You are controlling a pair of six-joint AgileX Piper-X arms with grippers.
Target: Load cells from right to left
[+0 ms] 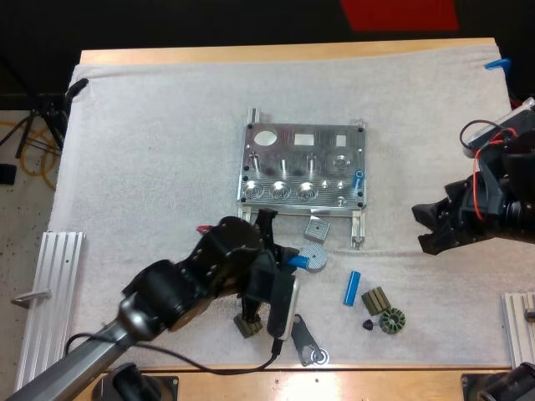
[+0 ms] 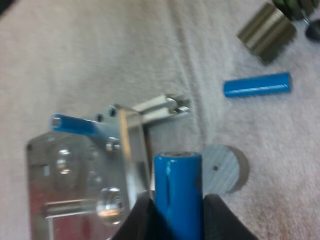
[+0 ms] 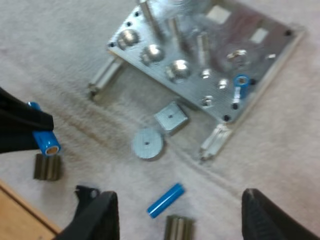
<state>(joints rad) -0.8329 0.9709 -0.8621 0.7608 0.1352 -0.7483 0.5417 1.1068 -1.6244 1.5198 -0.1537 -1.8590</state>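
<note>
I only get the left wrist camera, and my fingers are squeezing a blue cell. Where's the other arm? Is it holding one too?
Observer: No. The right gripper hangs over the right side of the mat, fingers apart, with nothing between them.
Operator: Is anything hiding next to the round grey disc?
Observer: Yes. A square grey block lies between the disc and the fixture.
Operator: What's behind my hand?
Observer: Another ribbed dark part lies by the mat's near edge, on the near side of your blue cell.
</note>
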